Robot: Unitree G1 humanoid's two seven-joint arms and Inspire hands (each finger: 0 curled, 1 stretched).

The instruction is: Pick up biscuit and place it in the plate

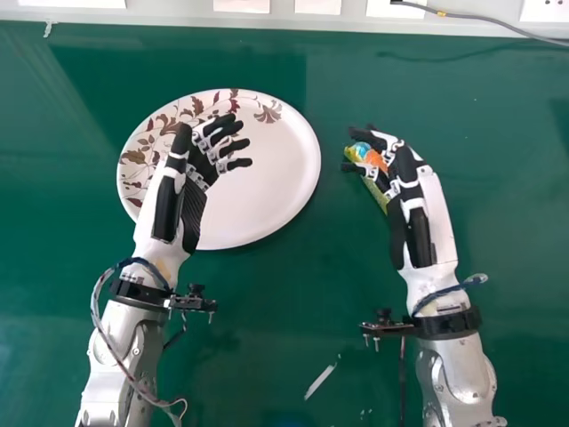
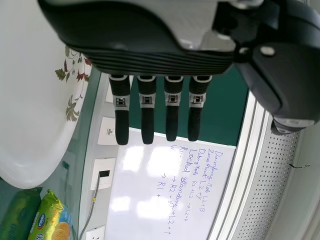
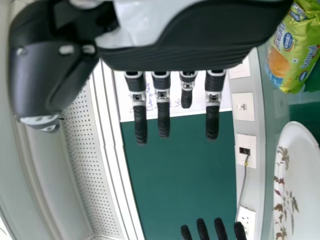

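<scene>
My left hand is over the plate, a white round one with a leaf pattern, its fingers spread and straight. My right hand is beside and partly over the green biscuit packet, which lies right of the plate and is partly hidden by that hand. In the left wrist view the left hand has extended fingers near the plate, with the packet farther off. The right wrist view has the right hand with mostly straight fingers, the packet and the plate.
The shiny green table carries a small white strip between the forearms. Behind its far edge are wall sockets and a grey cable. A whiteboard stands on the wall beyond.
</scene>
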